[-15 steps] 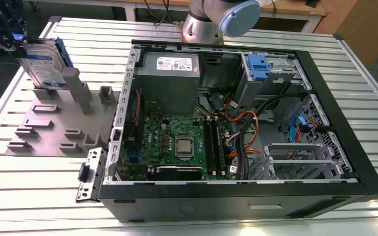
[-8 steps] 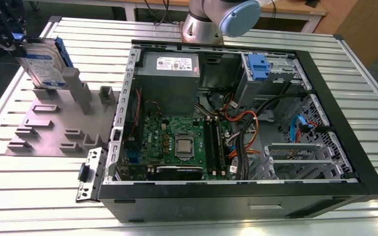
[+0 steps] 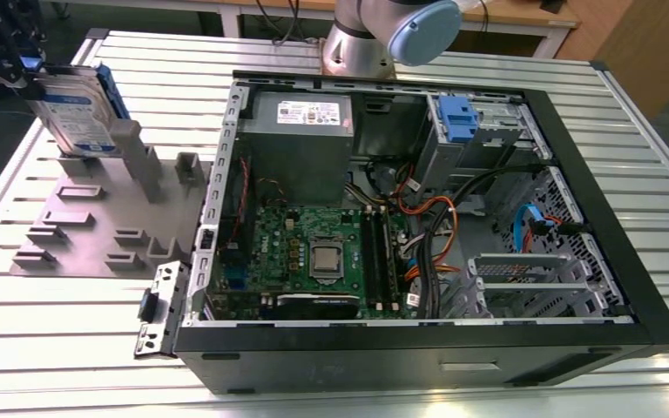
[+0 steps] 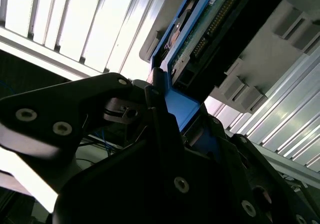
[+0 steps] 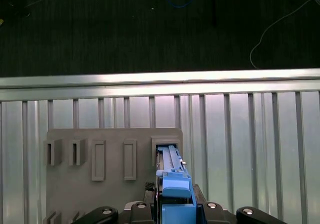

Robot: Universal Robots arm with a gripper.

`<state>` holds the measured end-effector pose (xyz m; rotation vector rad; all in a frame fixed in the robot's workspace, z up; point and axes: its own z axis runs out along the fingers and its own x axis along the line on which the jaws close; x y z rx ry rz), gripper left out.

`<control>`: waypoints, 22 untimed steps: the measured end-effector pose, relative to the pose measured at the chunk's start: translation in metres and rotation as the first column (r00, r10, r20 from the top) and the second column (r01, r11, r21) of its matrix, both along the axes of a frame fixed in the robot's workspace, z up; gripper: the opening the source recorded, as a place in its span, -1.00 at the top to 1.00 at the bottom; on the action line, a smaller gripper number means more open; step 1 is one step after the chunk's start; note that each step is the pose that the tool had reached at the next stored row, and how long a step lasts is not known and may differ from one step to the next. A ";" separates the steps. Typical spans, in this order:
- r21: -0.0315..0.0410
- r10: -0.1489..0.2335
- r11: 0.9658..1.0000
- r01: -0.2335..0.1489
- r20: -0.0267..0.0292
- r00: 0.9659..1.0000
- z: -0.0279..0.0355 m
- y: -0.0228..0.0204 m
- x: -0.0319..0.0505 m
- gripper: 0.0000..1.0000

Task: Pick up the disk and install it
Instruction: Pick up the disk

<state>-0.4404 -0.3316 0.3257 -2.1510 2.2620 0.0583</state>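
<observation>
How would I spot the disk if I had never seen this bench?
On the exterior view's left, beside the open computer case, lies a grey slotted plate. The disk stands on edge at the plate's far end, held by the gripper: silver, blue-labelled, blue-railed, unlike the plate's bare grey blocks.

Slatted silver bench (image 3: 643, 148) stretches across the scene. Flat on it, at the exterior view's left, lies a grey slotted holder plate (image 3: 91, 231). Just beside it, to the right, sits the open black computer case (image 3: 428, 353). Behind the case, the arm's base (image 3: 355, 52) stands on the slats.
</observation>
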 end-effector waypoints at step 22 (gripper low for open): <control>0.000 0.000 1.000 0.000 0.000 1.000 0.0079 0.0000 0.0000 0.27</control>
